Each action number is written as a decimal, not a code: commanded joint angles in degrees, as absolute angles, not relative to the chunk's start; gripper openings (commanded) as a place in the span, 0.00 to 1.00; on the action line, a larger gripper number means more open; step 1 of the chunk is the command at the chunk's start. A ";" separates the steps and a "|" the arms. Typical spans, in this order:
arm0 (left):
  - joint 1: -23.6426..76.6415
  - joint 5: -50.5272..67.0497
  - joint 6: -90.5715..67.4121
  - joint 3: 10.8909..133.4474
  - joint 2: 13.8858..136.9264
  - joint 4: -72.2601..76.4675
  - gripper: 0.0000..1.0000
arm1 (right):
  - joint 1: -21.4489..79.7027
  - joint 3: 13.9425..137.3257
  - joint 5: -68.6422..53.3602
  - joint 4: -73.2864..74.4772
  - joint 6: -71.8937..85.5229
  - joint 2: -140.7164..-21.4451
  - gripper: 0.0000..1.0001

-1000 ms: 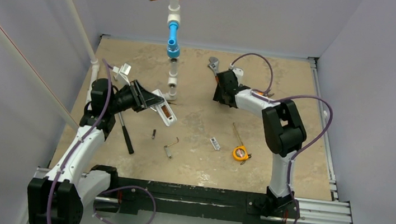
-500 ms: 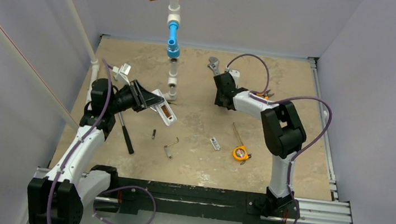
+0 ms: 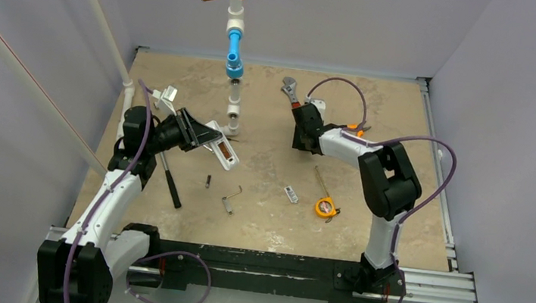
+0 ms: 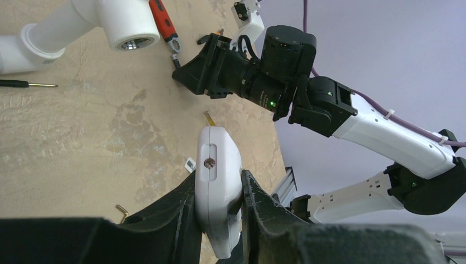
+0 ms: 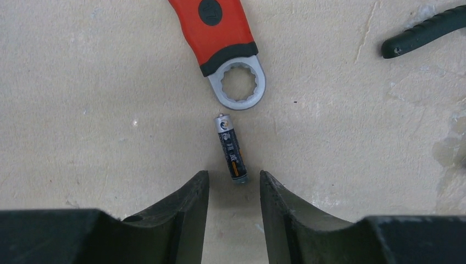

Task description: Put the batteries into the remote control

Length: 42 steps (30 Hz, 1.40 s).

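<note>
Right wrist: the right pincer (image 5: 233,179) hangs spread above a battery (image 5: 231,147).

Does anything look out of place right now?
Nothing damaged or spilled. One battery lies loose by the ring end of the wrench, at the fingertips of the open right gripper; the left gripper clamps the remote control.

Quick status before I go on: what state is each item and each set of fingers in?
remote control: held edge-on, off the table.
left gripper: fingers shut on the remote control.
battery: lying flat, not gripped.
right gripper: fingers open, either side of the battery's near end.
wrench: lying flat, untouched.
tape measure: blade partly pulled out.
</note>
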<state>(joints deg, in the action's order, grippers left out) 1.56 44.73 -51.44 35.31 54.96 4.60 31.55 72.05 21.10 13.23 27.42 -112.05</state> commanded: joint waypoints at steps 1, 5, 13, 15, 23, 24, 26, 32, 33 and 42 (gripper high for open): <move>1.14 45.01 -51.49 36.74 54.94 6.66 0.00 | 31.81 70.38 18.90 15.25 26.77 -111.14 0.35; 1.15 45.01 -51.53 36.74 54.92 6.79 0.00 | 31.79 70.79 17.83 14.86 26.10 -111.94 0.32; 1.19 45.09 -51.63 36.83 54.97 6.90 0.00 | 31.77 71.73 17.17 13.55 24.82 -112.91 0.32; 1.20 45.17 -51.68 36.89 55.00 6.95 0.00 | 31.75 72.14 16.80 13.50 24.42 -113.47 0.32; 1.19 45.00 -51.68 36.91 55.02 6.95 0.00 | 31.79 73.25 16.43 13.52 24.11 -115.06 0.30; 1.15 45.00 -51.68 36.91 55.10 7.01 0.00 | 31.81 73.34 16.56 13.60 24.04 -115.24 0.30; 1.16 45.00 -51.69 36.91 55.07 7.01 0.00 | 31.77 73.46 16.60 13.54 24.00 -115.42 0.30; 1.19 44.82 -51.68 36.83 55.06 7.01 0.00 | 31.81 72.46 17.06 13.46 24.54 -115.24 0.13; 1.15 44.87 -51.69 36.84 55.09 6.98 0.00 | 31.82 71.72 17.43 13.01 24.81 -114.67 0.07; 1.15 44.67 -51.29 36.95 55.38 6.46 0.00 | 31.64 61.72 9.52 6.92 22.91 -94.30 0.00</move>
